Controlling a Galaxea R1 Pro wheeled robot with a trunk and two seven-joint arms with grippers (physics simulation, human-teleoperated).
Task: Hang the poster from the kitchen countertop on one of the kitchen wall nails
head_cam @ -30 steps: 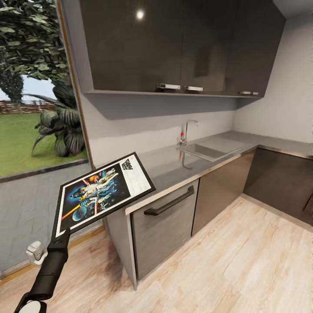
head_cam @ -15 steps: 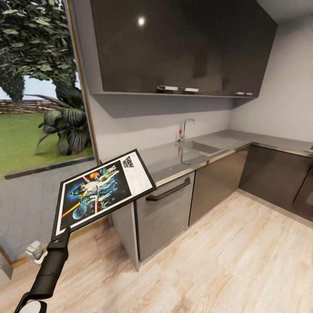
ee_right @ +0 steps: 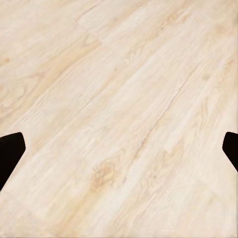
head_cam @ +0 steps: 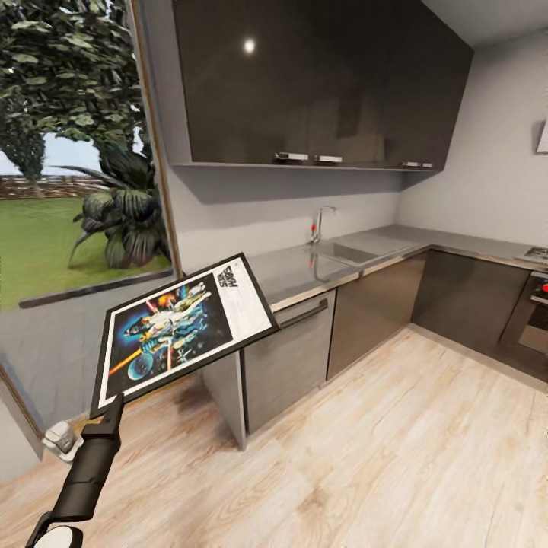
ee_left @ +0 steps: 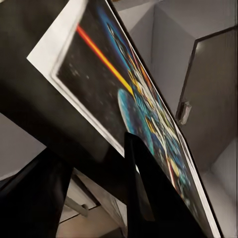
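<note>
- The poster [head_cam: 179, 331] is off the kitchen countertop [head_cam: 304, 270] and rides in the air to the left of the cabinet end, face up and tilted, its lower corner clamped in the left gripper [head_cam: 113, 407]; in the left wrist view the two dark fingers [ee_left: 148, 193] pinch the frame edge.
- Over the last second the whole head view has widened: the counter, sink [head_cam: 339, 251] and wall cabinets [head_cam: 320, 76] have shrunk and drawn away, and an oven [head_cam: 533, 304] has come into sight at the right edge. That is the camera backing away with the robot; the poster keeps its place against the arm.
- The right gripper [ee_right: 119, 148] hangs spread wide and empty over the wooden floor [ee_right: 119, 99].
- Pickup looks done; the robot seems to be backing away from the counter, and I see no wall nail yet.
</note>
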